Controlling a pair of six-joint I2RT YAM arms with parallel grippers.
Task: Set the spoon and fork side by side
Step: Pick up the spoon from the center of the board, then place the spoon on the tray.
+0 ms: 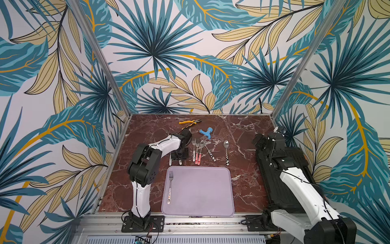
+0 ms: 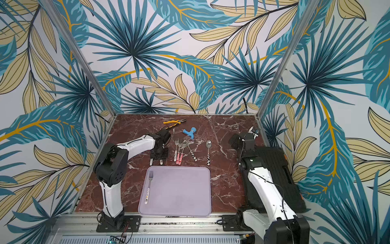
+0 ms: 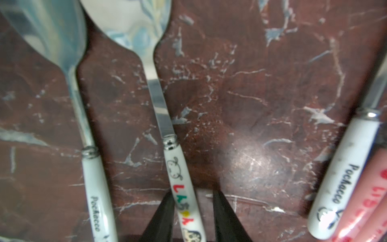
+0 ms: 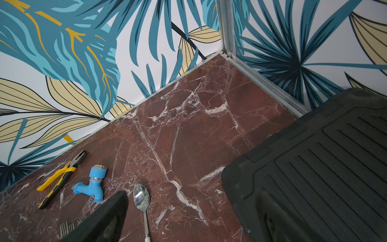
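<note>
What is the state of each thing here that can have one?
colourful spoon: flat on the table.
left gripper: open, jaws astride the colourful spoon's handle, not closed on it.
right gripper: open, empty.
fork: flat on the tray.
tray: holds the fork only.
pliers: jaws closed, lying flat.
black case: closed.

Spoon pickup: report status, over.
Left jaws open, straddling colour-lettered spoon at its handle, not yet clamped. Right jaws open, empty. Fork lies on tray. Second spoon close alongside.
</note>
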